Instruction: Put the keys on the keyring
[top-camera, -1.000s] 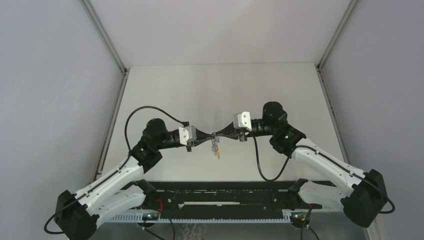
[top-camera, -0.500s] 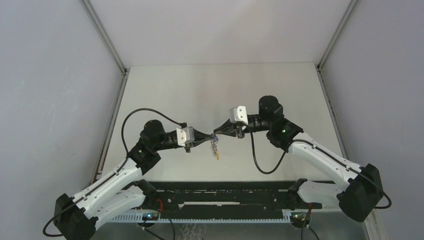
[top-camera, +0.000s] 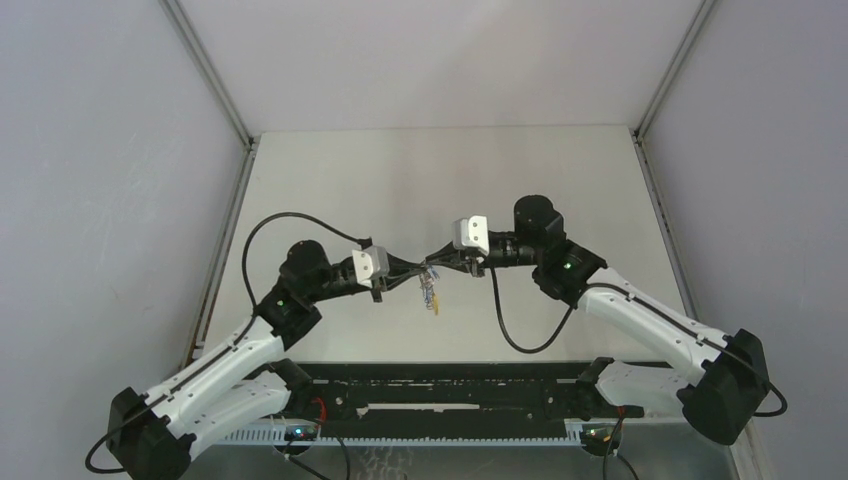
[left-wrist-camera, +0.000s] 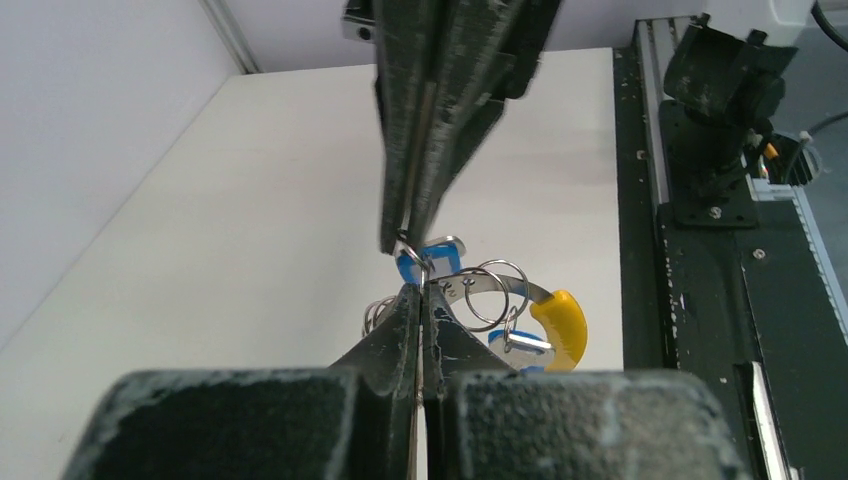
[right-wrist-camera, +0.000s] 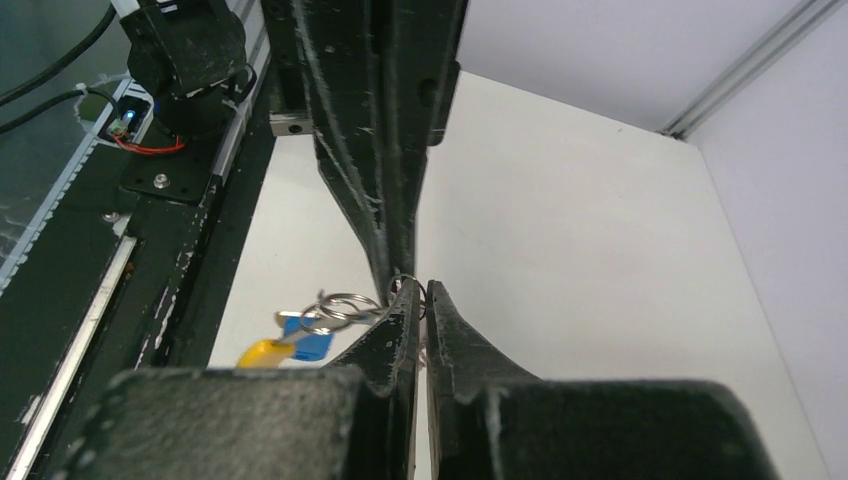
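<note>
The keyring (left-wrist-camera: 556, 322) was pinched above the table's (top-camera: 400, 180) middle.
The left gripper (left-wrist-camera: 419, 292) was clenched on the keyring, keys (left-wrist-camera: 441, 259) were hung just beneath, and the right gripper (right-wrist-camera: 417, 292) was clenched on it too, tip to tip.

The left arm (top-camera: 230, 360) and right arm (top-camera: 640, 320) wear white shells between black joints. Behind the left gripper (top-camera: 420, 274) and right gripper (top-camera: 437, 263) sit pale grey camera blocks (top-camera: 366, 264), with black cables (top-camera: 275, 222) looping off them. The fingers (left-wrist-camera: 396, 338) are black, tapered and scuffed.
</note>
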